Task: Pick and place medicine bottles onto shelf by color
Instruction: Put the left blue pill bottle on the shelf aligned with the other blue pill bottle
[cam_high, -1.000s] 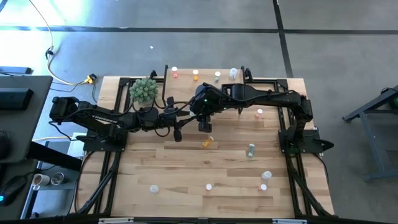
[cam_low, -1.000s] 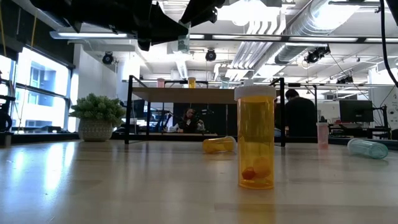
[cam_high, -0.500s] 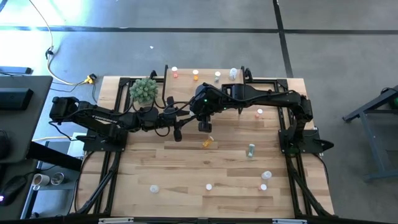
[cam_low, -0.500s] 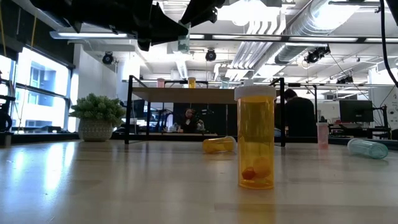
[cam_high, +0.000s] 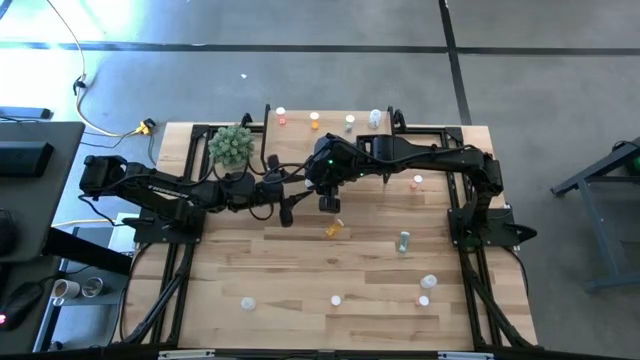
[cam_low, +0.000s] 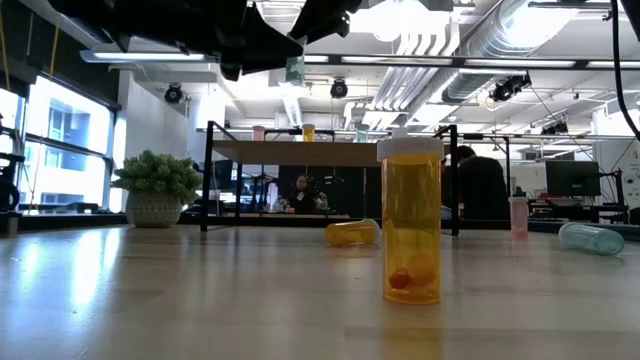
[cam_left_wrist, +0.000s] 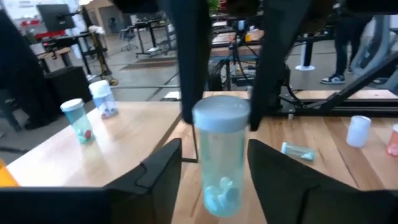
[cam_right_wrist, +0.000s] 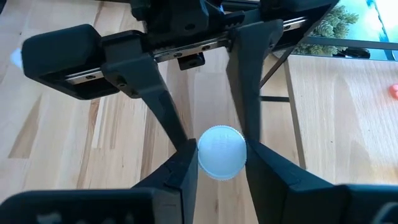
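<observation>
**Handing a clear bottle between arms**

At the left, our left gripper (cam_right_wrist: 193, 81) stands released, its fingers spread beside the clear bottle (cam_left_wrist: 219, 155). Toward the right, our right gripper (cam_right_wrist: 221, 171) clenches that bottle by its white cap, mid-air above the worktop (cam_high: 300, 270) before the shelf (cam_high: 330, 135). We judge the left should back straight off, avoiding any nudge.

Wood-plank table (cam_high: 280, 270); translucent glossy plastic bottle (cam_low: 411, 222); matt shelf (cam_low: 330, 152).
</observation>
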